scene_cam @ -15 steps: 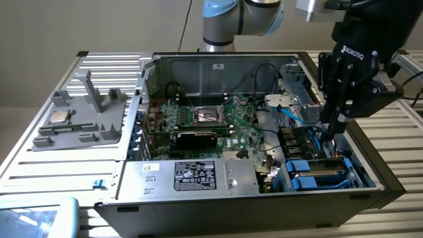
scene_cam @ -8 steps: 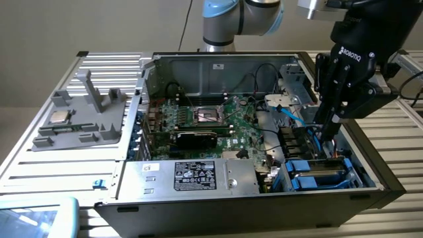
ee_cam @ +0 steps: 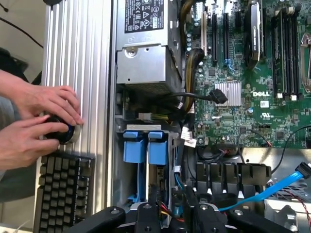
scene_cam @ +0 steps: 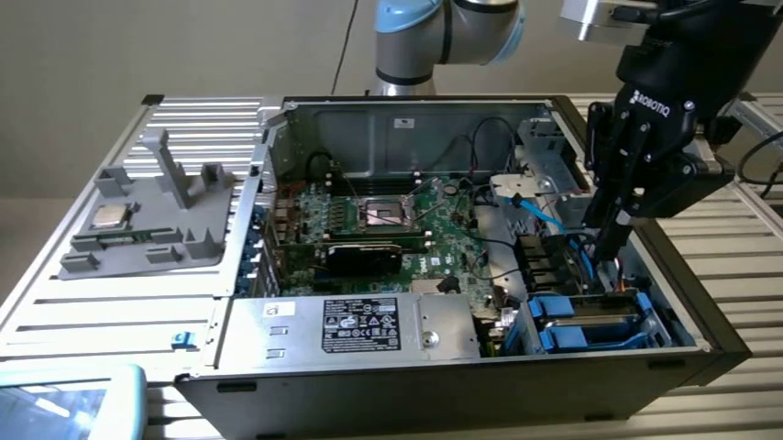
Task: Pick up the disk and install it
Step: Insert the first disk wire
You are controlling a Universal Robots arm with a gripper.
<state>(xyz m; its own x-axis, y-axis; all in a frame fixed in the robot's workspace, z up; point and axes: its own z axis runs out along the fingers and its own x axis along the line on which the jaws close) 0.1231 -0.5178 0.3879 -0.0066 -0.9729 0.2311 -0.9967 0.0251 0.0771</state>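
Note:
The disk (scene_cam: 596,317), a silver-grey drive in a bright blue frame, lies in the drive bay at the front corner of the open computer case (scene_cam: 685,302), on the exterior view's right. Its blue end tabs (ee_cam: 146,147) show in the wrist view, just ahead of my fingers. My gripper (scene_cam: 608,240) leans, fingertips down by the cables at the bay's rear edge, behind the disk and not touching it. The black fingers (ee_cam: 146,213) stand apart, with only cables and the blue frame visible between them.
A large grey metal box with a black label (scene_cam: 355,325) sits beside the bay, the motherboard (scene_cam: 391,220) behind it. A blue cable (ee_cam: 272,187) runs near my gripper. A grey fixture holding a small processor chip (scene_cam: 113,217) lies outside the case. A person's hands (ee_cam: 39,116) rest on a round knob by a keyboard (ee_cam: 63,189).

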